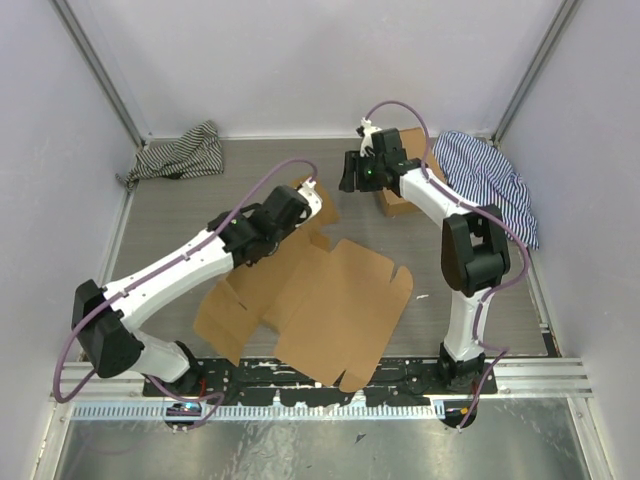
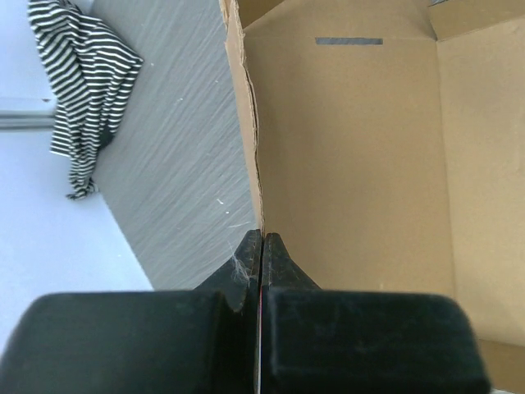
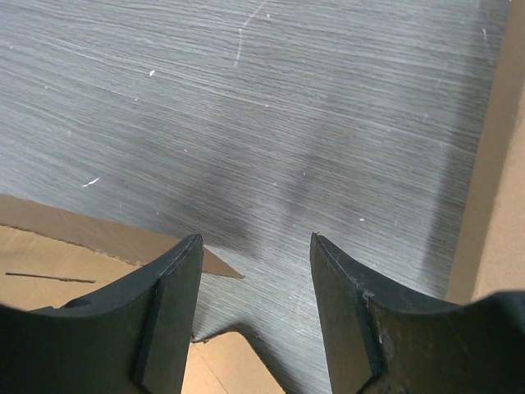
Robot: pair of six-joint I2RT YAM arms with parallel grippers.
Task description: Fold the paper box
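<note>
Left tool (image 2: 261,240) is pressed together on the cut edge of a flap (image 2: 246,123) of the paper box (image 1: 335,300). Thin cardboard is pinched between the fingers, and the flap appears tilted up off the bench (image 1: 160,210).

The box itself lies mostly flat and unfolded at mid-bench, just ahead of the arm bases, with its brown inner face up. A dark slot (image 2: 349,41) shows near the far crease.

Right tool (image 3: 256,246) is spread and holds nothing. It hovers over bare bench just beyond a far corner of the box.

Step in hand, as judged: raising the first side wall on the far left; all other panels are unfolded.

Next move calls for swinging the pinched flap over its crease without tearing it. The right tool should come down to pin the base panel so the sheet does not slide.

Beyond the box:
- a smaller cardboard box (image 1: 400,205) stands beside the right arm
- a black-and-white striped cloth (image 1: 180,152) lies far left
- a blue-striped cloth (image 1: 490,175) lies far right
</note>
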